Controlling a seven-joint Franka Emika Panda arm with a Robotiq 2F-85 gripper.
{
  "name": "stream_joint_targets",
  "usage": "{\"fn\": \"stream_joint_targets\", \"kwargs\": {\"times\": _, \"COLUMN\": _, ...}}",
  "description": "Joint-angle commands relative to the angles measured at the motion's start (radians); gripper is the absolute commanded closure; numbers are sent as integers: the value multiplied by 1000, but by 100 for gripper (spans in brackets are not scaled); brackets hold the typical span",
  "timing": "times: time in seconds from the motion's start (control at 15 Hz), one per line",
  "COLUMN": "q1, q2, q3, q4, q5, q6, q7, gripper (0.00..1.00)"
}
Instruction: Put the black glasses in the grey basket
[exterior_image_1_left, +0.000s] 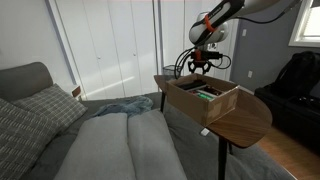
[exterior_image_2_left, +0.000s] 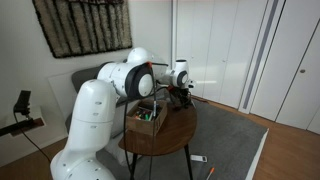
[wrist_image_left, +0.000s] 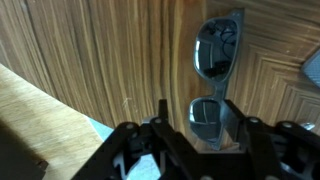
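Hovers in the wrist view with gripper (wrist_image_left: 202, 140) part open, straddling the near lens of the black glasses (wrist_image_left: 212, 80). Finds them flat on the wooden table (wrist_image_left: 90, 50), well inside its slanting edge. Bare wood all round; cardboard box (exterior_image_1_left: 205, 98) close by in an exterior view.

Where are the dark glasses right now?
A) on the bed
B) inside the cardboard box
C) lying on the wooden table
C: the wrist view shows the glasses lying flat on the wood-grain table.
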Motion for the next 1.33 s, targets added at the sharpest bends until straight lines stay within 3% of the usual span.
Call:
{"fn": "stream_joint_targets", "kwargs": {"times": 0.0, "q1": 34, "q2": 44, "q3": -19, "q4": 82, "q5": 32, "q6": -16, "q7": 1, "gripper": 50}}
{"fn": "stream_joint_targets", "kwargs": {"times": 0.33, "q1": 47, "q2": 6, "q3": -19, "q4": 45, "q5": 35, "q6": -18, "q7": -7, "gripper": 23}}
{"fn": "stream_joint_targets", "kwargs": {"times": 0.47, "q1": 47, "q2": -6, "q3": -23, "q4": 23, "q5": 34, "q6": -32, "q7": 1, "gripper": 19}}
{"fn": "stream_joint_targets", "kwargs": {"times": 0.73, "q1": 47, "q2": -11, "q3": -36, "q4": 4, "q5": 32, "q6": -36, "q7": 17, "gripper": 34}}
{"fn": "stream_joint_targets", "kwargs": {"times": 0.87, "q1": 50, "q2": -11, "q3": -40, "q4": 0, "q5": 30, "q6": -35, "q7": 22, "gripper": 57}}
{"fn": "stream_joint_targets", "kwargs": {"times": 0.93, "q1": 53, "q2": -13, "q3": -40, "q4": -3, "q5": 27, "q6": -34, "q7": 22, "gripper": 61}}
{"fn": "stream_joint_targets", "kwargs": {"times": 1.13, "q1": 64, "q2": -24, "q3": -36, "q4": -21, "q5": 18, "q6": -31, "q7": 16, "gripper": 62}}
{"fn": "stream_joint_targets", "kwargs": {"times": 1.27, "q1": 71, "q2": -22, "q3": -35, "q4": -21, "q5": 19, "q6": -33, "q7": 17, "gripper": 55}}
